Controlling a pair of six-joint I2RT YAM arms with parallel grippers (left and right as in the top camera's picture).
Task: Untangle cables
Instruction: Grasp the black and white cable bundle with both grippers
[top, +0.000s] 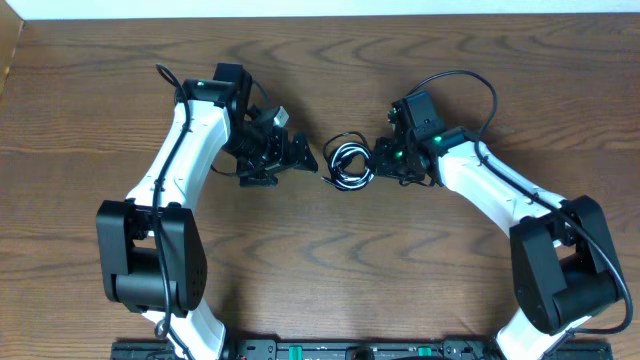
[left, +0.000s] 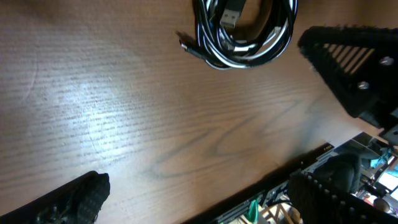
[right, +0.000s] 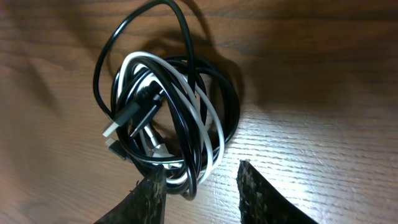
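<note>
The cables (top: 349, 163) lie as one coiled black-and-white bundle on the wooden table between the arms. In the right wrist view the cables (right: 168, 118) show black loops, a white cord and several small plugs in the middle. My right gripper (right: 199, 186) is open, its fingertips at the bundle's near edge, one finger over the lowest loops. My left gripper (top: 290, 157) is open and empty, just left of the bundle. In the left wrist view the cables (left: 244, 34) sit at the top, apart from the left gripper (left: 199, 196) fingers.
The wooden table (top: 330, 260) runs all round the bundle. A thick black arm cable (top: 470, 85) loops behind the right arm. The table's front edge with electronics below (left: 323, 186) shows in the left wrist view.
</note>
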